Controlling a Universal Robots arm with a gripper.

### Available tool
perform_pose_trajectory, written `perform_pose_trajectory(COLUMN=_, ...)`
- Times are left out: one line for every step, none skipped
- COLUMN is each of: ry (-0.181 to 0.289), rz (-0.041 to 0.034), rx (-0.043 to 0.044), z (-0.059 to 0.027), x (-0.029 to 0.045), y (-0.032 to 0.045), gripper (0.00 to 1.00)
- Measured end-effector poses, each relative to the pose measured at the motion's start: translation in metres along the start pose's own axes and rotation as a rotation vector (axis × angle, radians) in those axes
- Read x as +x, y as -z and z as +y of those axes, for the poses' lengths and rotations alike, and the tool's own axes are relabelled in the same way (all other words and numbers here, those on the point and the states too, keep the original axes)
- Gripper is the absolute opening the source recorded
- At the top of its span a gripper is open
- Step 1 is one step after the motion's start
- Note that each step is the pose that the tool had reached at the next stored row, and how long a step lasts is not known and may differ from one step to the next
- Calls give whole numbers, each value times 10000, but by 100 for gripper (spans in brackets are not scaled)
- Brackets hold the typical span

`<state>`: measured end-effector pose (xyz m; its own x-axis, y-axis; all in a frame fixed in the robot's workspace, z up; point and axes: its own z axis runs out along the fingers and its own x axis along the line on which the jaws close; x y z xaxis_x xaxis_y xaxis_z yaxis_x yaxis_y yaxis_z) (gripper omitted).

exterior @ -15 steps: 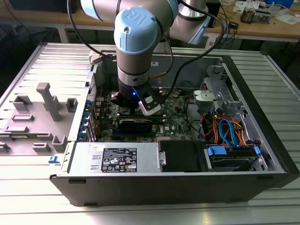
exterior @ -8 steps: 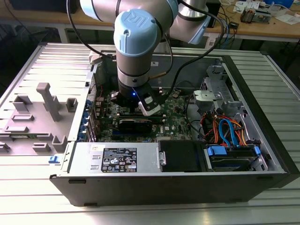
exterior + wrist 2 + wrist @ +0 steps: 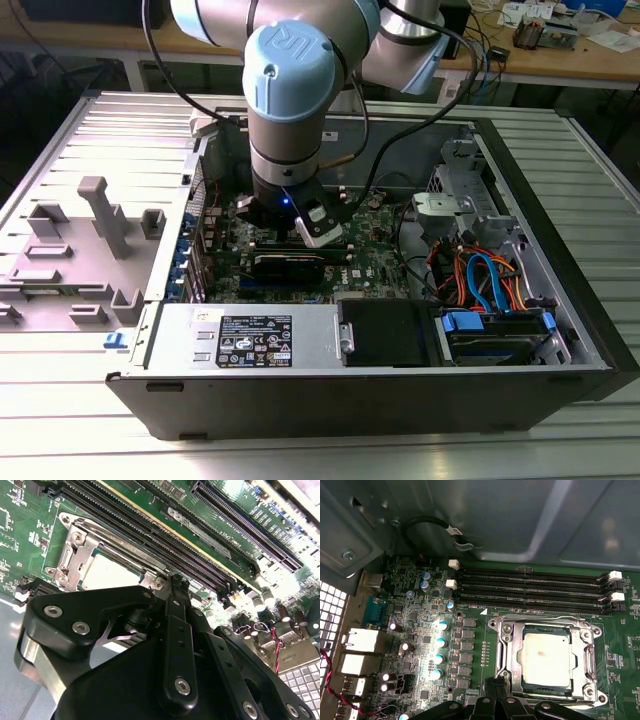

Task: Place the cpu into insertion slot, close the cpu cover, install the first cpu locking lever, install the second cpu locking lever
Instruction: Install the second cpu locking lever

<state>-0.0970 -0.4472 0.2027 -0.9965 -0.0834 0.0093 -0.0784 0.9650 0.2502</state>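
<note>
Cpu (image 3: 547, 660): seated in the insertion slot (image 3: 512, 677), pale metal top showing through the window of the cpu cover (image 3: 585, 655), which lies flat over it. Placement and cover judged done; locking lever (image 3: 545, 621) along the memory-slot (image 3: 530, 587) side looks down; the second cannot be confirmed. Gripper (image 3: 175, 582): at the socket's edge, touching it or just above, jaws pressed together, nothing visibly pinched. Carrier: green motherboard (image 3: 410, 630) in the open computer case (image 3: 560, 190).
</note>
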Motion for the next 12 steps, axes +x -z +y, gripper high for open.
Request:
perform_pose_trajectory(ry=0, rz=1, rx=0, z=-1, x=0, y=-3, gripper=11)
perform_pose_trajectory(ry=0, rz=1, rx=1, z=-2, x=0, y=-8, gripper=11)
perform_pose_trajectory(ry=0, rz=-1, rx=0, z=-3, x=0, y=-12, gripper=11)
perform_pose_trajectory(ry=1, rz=-2, rx=-1, z=-4, x=0, y=-17, gripper=11)
perform_pose_trajectory(ry=2, rz=-3, rx=-1, z=-6, x=0, y=-23, gripper=11)
perform_pose_trajectory(ry=2, rz=-15, rx=-4, z=-9, x=0, y=-36, gripper=11)
perform_pose_trajectory(ry=2, rz=-9, rx=-2, z=-9, x=0, y=-35, gripper=11)
perform_pose_trajectory(ry=2, rz=-5, rx=4, z=-8, x=0, y=-33, gripper=11)
perform_pose_trajectory(ry=-3, rz=1, rx=92, z=-3, x=0, y=-20, gripper=11)
perform_pose_trajectory(ry=-6, rz=6, rx=212, z=-1, x=0, y=-9, gripper=11)
perform_pose_trajectory(ry=-8, rz=16, rx=326, z=1, x=1, y=2, gripper=11)
perform_pose_trajectory(ry=-12, rz=25, rx=463, z=9, x=2, y=27, gripper=11)
